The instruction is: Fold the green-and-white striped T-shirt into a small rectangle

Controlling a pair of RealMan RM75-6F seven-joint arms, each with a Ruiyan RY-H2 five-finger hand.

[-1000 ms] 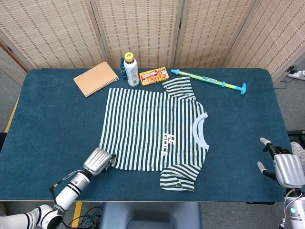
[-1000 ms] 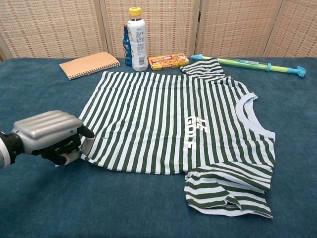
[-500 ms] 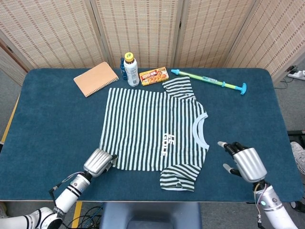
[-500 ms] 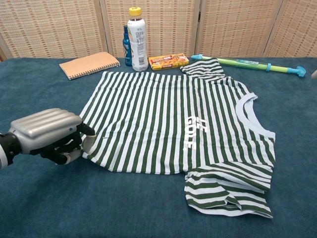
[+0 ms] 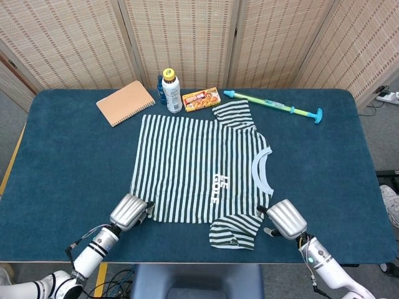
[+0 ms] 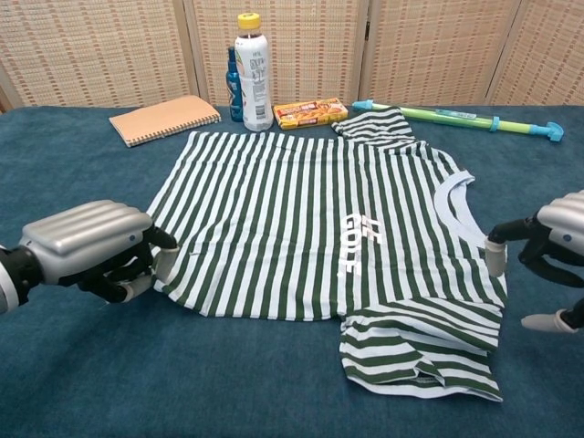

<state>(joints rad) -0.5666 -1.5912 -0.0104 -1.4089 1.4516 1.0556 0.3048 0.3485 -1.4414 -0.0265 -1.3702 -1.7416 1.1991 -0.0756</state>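
Risk assessment: the green-and-white striped T-shirt (image 5: 201, 168) lies flat and face up in the middle of the counter (image 5: 62, 162), collar to the right, hem to the left. Only one corner appears secured. If the left hand (image 6: 87, 251) lifts before the right hand (image 6: 557, 245) has cloth, the fold is likely to run skewed and drag the body sideways. The near sleeve (image 6: 422, 351) is already rumpled and doubled on itself; a fold made over it would probably trap the crease and give an uneven rectangle. A far-reaching fold could also sweep the shirt's far edge into the bottle (image 5: 171, 91) and snack box (image 5: 201, 98), which stand just beside it.

Left hand: fingers (image 6: 137, 266) curled in tight at the near-left hem corner, apparently pinching the fabric edge between thumb and fingers. Contact with the cloth is plain in the chest view.

Right hand: at the near-right edge, just beside the shoulder and collar. Its fingers (image 6: 497, 254) are parted and hooked toward the cloth; one fingertip sits at or just off the shirt's edge. No fabric is seen gathered in them. Judged released, not yet grasping.
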